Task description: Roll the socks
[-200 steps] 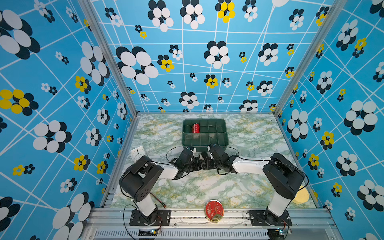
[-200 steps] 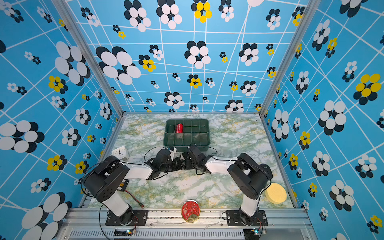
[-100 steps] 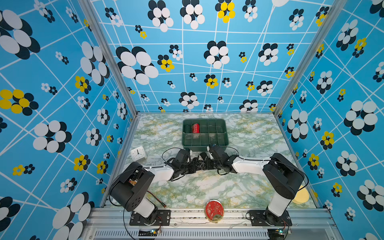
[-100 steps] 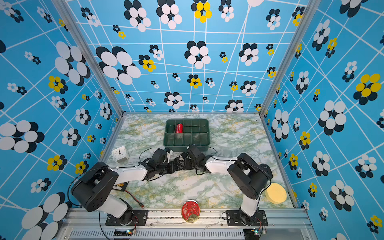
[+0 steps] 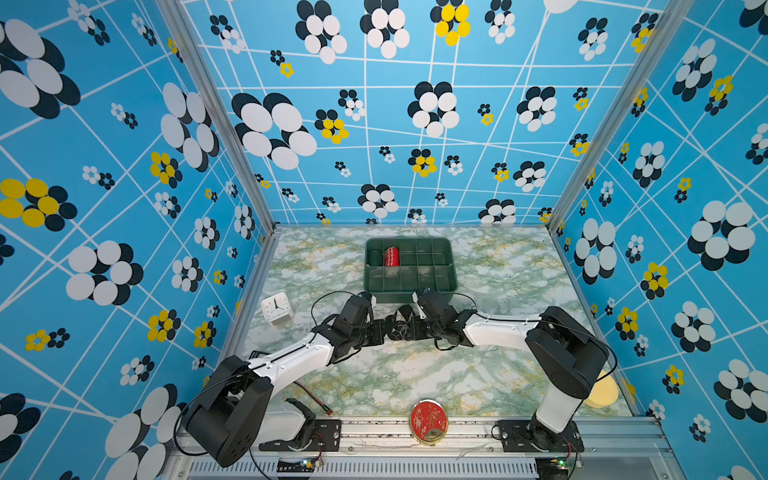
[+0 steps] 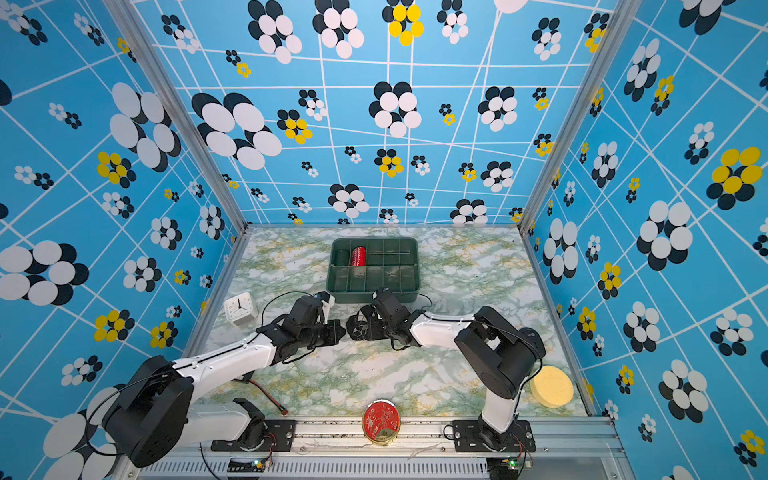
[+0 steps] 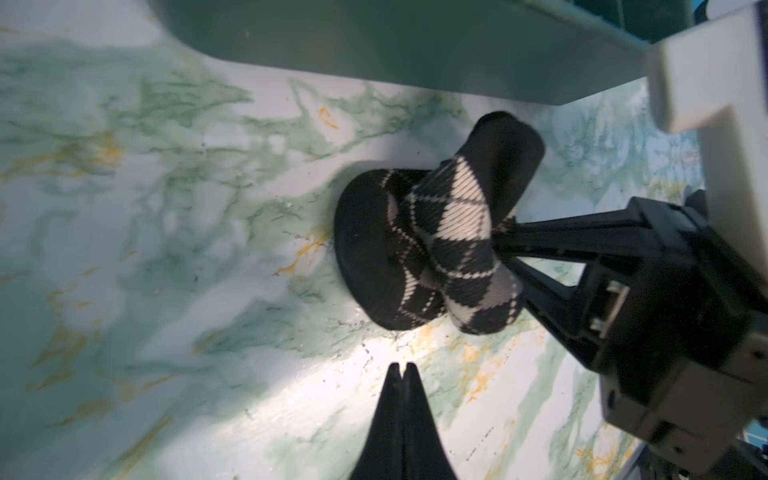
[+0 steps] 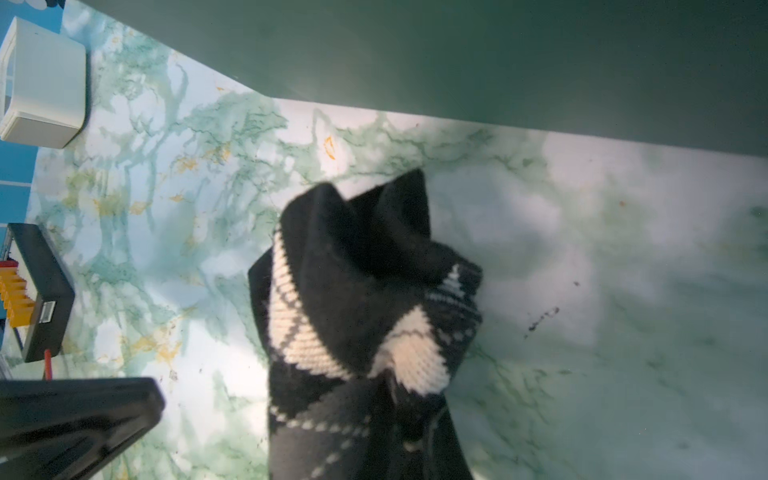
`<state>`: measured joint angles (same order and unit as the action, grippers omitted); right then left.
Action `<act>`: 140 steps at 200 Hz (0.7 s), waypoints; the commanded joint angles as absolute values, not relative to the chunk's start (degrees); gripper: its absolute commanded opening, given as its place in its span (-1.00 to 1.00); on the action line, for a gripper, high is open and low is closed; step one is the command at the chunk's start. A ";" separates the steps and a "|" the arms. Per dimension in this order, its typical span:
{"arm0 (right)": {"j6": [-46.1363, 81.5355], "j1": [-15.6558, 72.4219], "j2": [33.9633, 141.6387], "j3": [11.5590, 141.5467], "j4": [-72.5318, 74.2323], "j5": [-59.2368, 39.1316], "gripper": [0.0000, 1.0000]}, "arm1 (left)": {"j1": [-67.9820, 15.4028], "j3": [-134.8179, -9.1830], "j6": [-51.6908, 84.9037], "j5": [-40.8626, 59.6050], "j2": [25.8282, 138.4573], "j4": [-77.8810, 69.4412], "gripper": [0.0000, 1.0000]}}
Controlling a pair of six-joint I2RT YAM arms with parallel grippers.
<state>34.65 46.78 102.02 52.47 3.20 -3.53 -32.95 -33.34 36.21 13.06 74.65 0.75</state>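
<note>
Pulling back from the socks (image 7: 436, 245), the left gripper (image 7: 401, 370) now sits apart, jaws together and empty; the right gripper (image 7: 505, 249) stays clamped on them, on the table (image 7: 166, 208) beside the tray (image 7: 374, 33).

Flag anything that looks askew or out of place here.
The socks are a loose, lopsided bundle with a black end poking out. They are pinched by the right gripper, while the left gripper is shut on nothing beside them. The red tin sits half on the metal rail at the front.
</note>
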 commanded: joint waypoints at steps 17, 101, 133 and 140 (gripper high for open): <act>33.11 48.06 104.39 51.64 -5.54 -3.96 -1.00 | -34.10 -35.96 37.66 14.65 75.84 -4.48 -0.96; 33.92 48.14 104.59 52.14 -5.28 -3.38 -1.00 | -36.56 -39.71 38.42 16.61 84.50 -8.43 -0.97; 34.99 48.10 104.77 52.05 -4.76 -3.01 -1.00 | -36.56 -39.38 38.32 17.05 85.08 -8.36 -0.97; 35.47 48.07 104.76 51.92 -4.38 -2.98 -1.00 | -36.56 -39.42 38.24 17.05 85.15 -8.22 -0.97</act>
